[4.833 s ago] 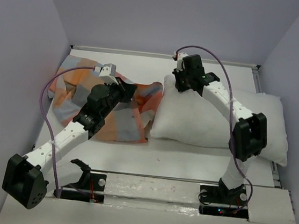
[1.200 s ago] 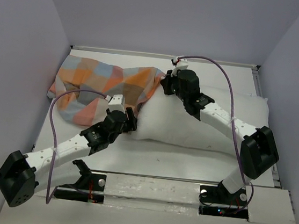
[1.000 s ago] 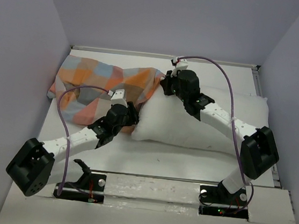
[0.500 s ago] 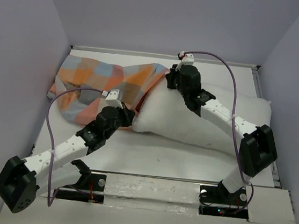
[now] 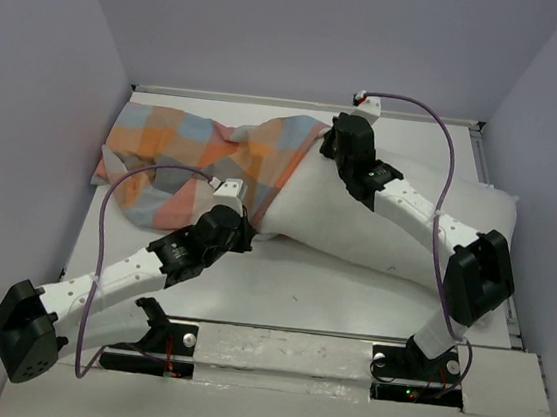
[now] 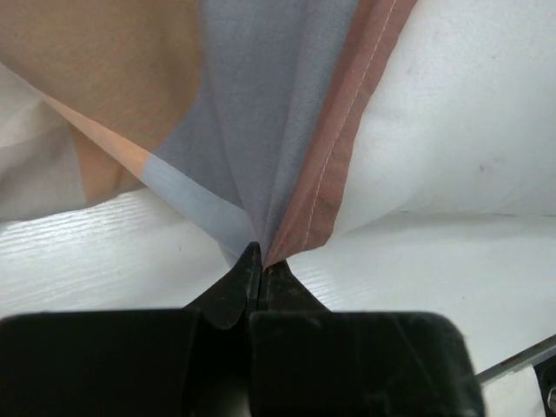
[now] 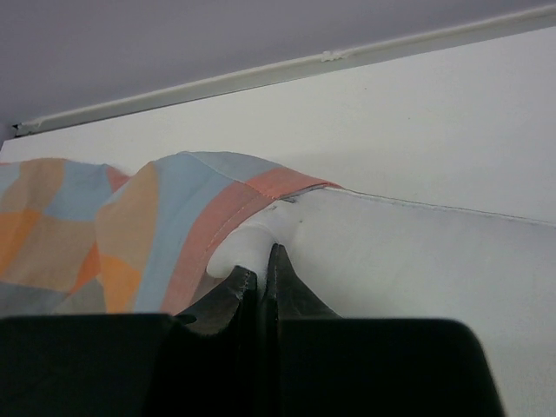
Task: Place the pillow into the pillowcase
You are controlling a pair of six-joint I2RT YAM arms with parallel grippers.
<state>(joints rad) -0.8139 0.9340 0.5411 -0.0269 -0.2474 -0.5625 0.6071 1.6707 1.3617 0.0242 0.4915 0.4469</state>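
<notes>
Barely begun: the left gripper (image 6: 261, 254) is clamped on the near hem of the pillowcase (image 5: 194, 154), the right gripper (image 7: 265, 261) is pinched together at its far hem, on which fabric I cannot tell, and most of the pillow (image 5: 337, 225) lies uncovered on the bench (image 5: 279, 289) to their right.

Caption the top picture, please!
The left gripper and right gripper are closed at the hem of the pillowcase, drawn over one end of the pillow.

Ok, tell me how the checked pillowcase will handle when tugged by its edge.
Probably floppy: the pillowcase fans into folds from where the left gripper pinches it. Likely light and thin, draping over the pillow and following its bulge.
</notes>
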